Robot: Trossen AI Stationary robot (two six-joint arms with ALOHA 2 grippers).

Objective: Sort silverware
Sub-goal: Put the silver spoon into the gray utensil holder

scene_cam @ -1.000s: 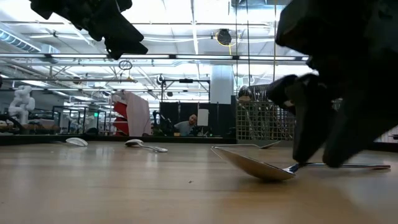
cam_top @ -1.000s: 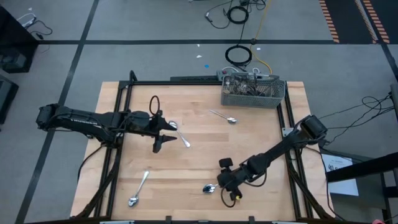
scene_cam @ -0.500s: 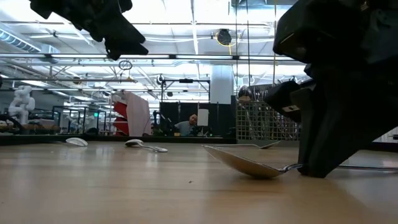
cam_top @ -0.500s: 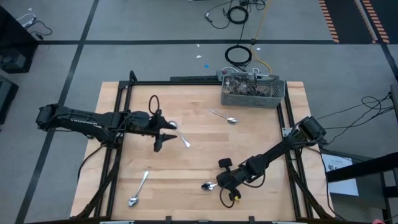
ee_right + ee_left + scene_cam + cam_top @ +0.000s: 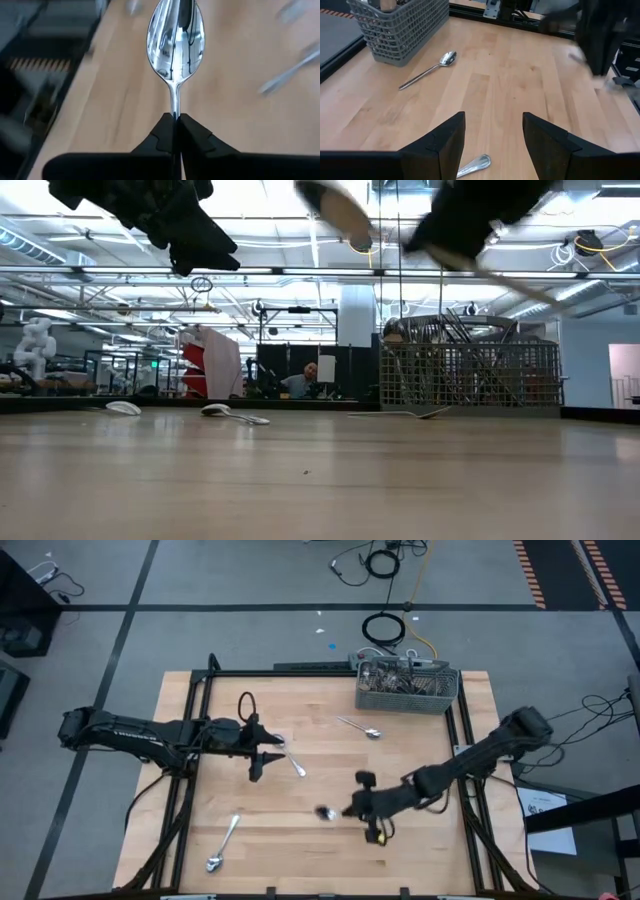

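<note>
While the right gripper point(image 5: 175, 131) hangs clear above the pale wooden tabletop point(image 5: 320, 770) toward four o'clock, its two dark fingers pinch the thin handle of a shiny silver spoon point(image 5: 175, 42), bowl pointing out toward nine o'clock. At nine o'clock the left gripper point(image 5: 492, 142) hovers with its fingers spread and nothing between them, high above a second spoon point(image 5: 296, 762) near the table's middle. Another spoon point(image 5: 361, 728) lies at one o'clock, near the grey wire-mesh basket point(image 5: 405, 687) crammed with upright cutlery at the far edge. A fourth spoon point(image 5: 223, 843) rests alone at seven o'clock. Black frame rails edge the table, and cables coil on the grey floor beyond. Across the room, under bright ceiling lights, a person point(image 5: 300, 384) sits far off among dark equipment.
</note>
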